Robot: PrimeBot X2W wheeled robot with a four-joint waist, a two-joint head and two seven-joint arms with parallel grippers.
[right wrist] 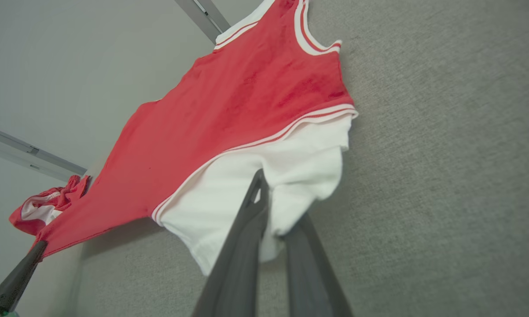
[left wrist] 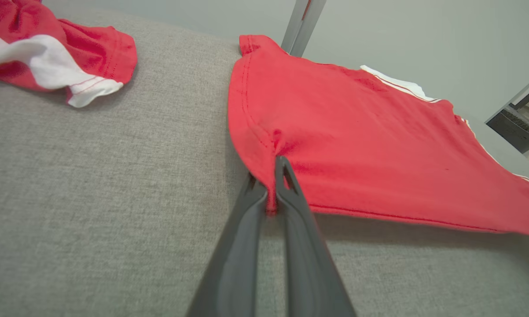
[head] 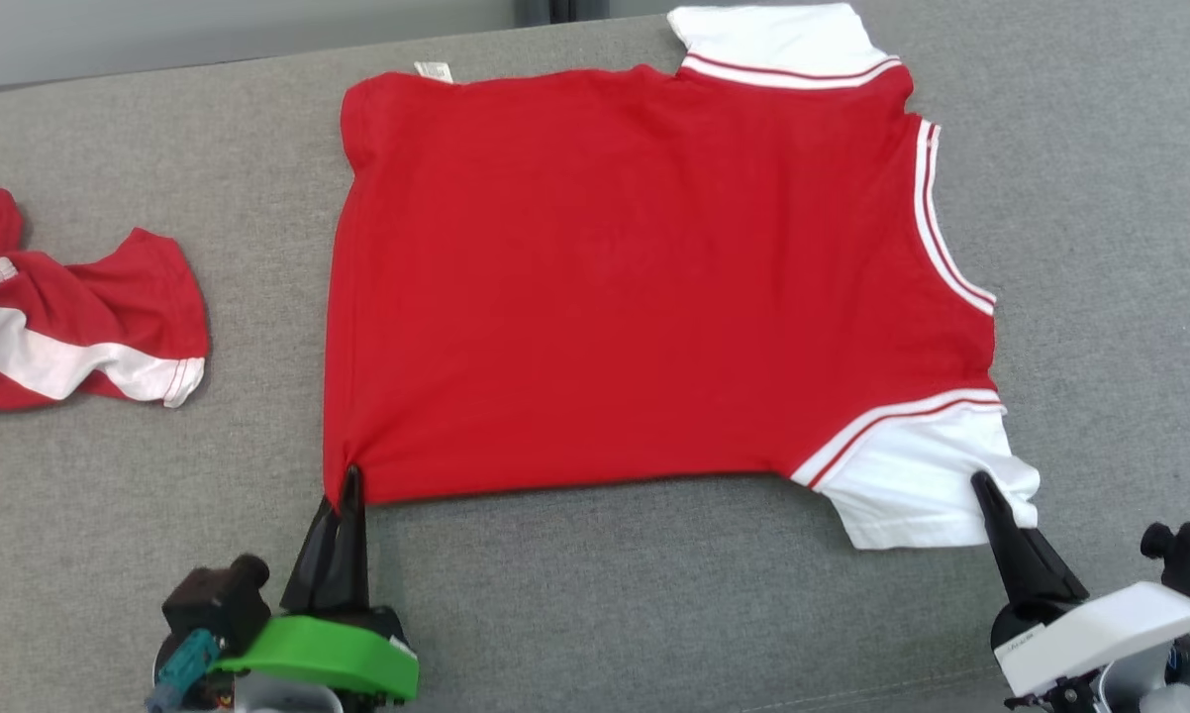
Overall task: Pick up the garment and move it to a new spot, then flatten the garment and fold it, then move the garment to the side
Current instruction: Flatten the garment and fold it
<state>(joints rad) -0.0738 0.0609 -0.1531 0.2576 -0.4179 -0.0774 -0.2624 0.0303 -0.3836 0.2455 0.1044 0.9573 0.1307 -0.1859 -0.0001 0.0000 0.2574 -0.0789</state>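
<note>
Red shirt (head: 644,277) lay flat on a grey upholstered surface (head: 595,614); left gripper (head: 350,477) pinched its hem corner, right gripper (head: 980,485) clamped its white sleeve (head: 912,465).

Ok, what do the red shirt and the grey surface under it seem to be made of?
The red shirt: likely a soft cotton-type knit, matte; it puckers at the pinched corner and shows stitched hems. The grey surface: seemingly woven upholstery fabric, matte, with a visible heathered weave; what lies beneath cannot be told.
</note>
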